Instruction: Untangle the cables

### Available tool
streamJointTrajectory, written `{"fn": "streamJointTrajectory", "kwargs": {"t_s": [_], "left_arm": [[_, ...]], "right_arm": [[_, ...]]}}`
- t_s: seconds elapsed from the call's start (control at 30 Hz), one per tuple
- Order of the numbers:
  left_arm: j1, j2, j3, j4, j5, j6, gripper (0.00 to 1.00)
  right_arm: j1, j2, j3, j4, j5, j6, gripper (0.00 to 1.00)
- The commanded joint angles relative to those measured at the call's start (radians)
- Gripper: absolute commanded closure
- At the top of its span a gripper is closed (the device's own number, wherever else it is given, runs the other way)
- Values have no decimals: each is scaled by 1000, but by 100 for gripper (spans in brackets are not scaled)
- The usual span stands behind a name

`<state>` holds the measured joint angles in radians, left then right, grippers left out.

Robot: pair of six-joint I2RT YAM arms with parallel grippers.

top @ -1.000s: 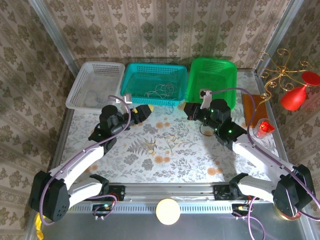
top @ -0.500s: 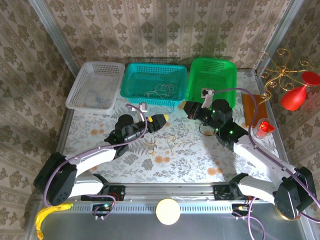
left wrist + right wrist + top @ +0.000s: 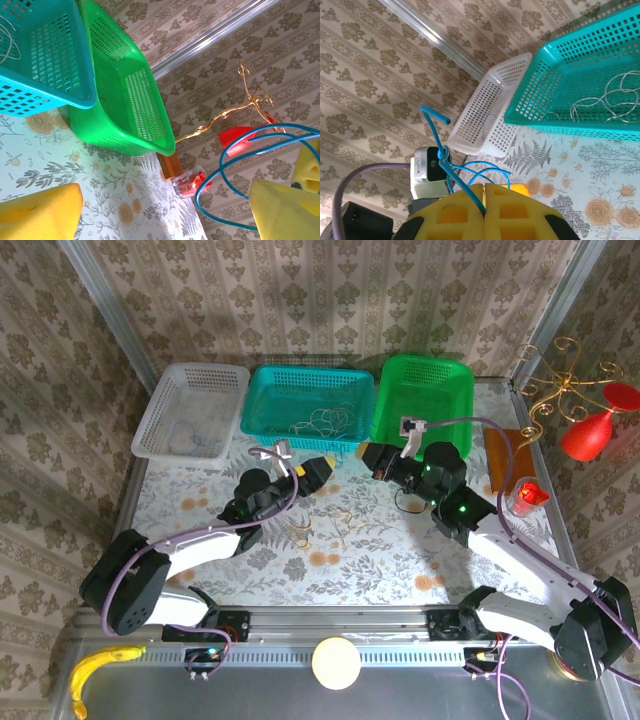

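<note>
A thin blue cable (image 3: 447, 165) with a knot in it sticks up from my right gripper (image 3: 484, 192), which is shut on it between its yellow pads. In the top view this gripper (image 3: 368, 453) hovers before the green basket. My left gripper (image 3: 318, 472) faces it from close by, open, with its yellow fingers (image 3: 40, 210) wide apart. The blue cable's loops (image 3: 225, 167) show between those fingers, near the right-hand one; I cannot tell whether they touch. Yellowish cables (image 3: 300, 528) lie loose on the tablecloth below. Pale cables (image 3: 325, 422) lie in the teal basket.
Three baskets stand along the back: white (image 3: 190, 410) with a blue wire in it, teal (image 3: 305, 400) and green (image 3: 425, 395). At the right are a wooden block (image 3: 503, 455), a clear cup with red contents (image 3: 528, 493) and a gold-wire ornament (image 3: 585, 425).
My left arm has moved slightly right to meet the right gripper, and its jaws have opened wider. The right gripper has risen slightly, still shut on the blue cable.
</note>
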<state>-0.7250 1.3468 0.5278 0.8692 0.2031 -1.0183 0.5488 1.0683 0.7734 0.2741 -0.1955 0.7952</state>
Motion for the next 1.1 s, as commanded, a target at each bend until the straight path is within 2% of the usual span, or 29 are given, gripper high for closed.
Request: {"fn": "streamJointTrajectory", "kwargs": {"t_s": [0.0, 0.23, 0.43, 0.5, 0.6, 0.67, 0.87, 1.07], "left_arm": [[2, 12, 20, 54, -38, -15, 13], [18, 42, 40, 63, -51, -22, 14], [24, 68, 61, 88, -56, -23, 22], [25, 76, 67, 99, -54, -22, 28], [26, 90, 72, 117, -51, -25, 47], [30, 96, 72, 127, -47, -28, 65], [55, 92, 61, 136, -11, -37, 98], [103, 47, 38, 144, 90, -76, 100]], "right_arm": [[20, -29, 9, 42, -4, 22, 100], [52, -44, -4, 46, 14, 31, 100], [76, -34, -39, 78, 34, 48, 100], [78, -33, -50, 83, 40, 51, 100], [79, -35, -62, 82, 50, 47, 100], [77, -41, -69, 73, 60, 40, 100], [28, -72, -77, 30, 92, 10, 100], [-109, -64, -93, -29, 109, -22, 100]]}}
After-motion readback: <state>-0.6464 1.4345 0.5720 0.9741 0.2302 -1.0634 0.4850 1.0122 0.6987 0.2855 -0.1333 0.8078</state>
